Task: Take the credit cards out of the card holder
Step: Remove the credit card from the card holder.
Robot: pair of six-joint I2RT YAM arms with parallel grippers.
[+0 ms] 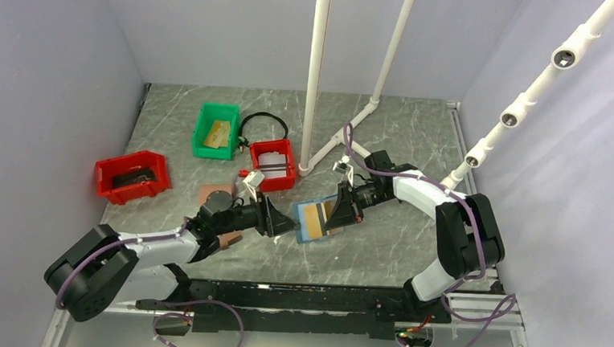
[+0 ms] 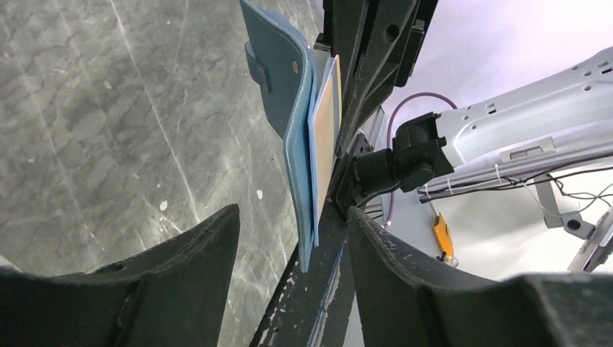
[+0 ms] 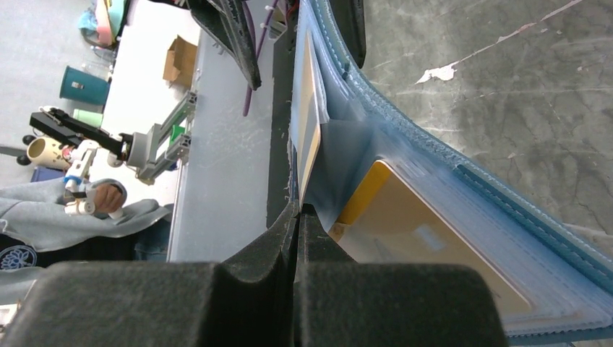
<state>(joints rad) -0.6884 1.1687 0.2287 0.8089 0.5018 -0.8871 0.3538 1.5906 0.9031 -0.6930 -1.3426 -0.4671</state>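
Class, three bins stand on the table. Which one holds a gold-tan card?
The green bin, farthest back: a tan card lies inside. Neither the left red bin nor the small red bin shows one.

The marbled bench [image 1: 419, 132] is lit softly and evenly from above, with only faint shadows cast, while in both wrist views the near pincer fingers [image 2: 181, 289] are blurred and bright backgrounds are washed out.
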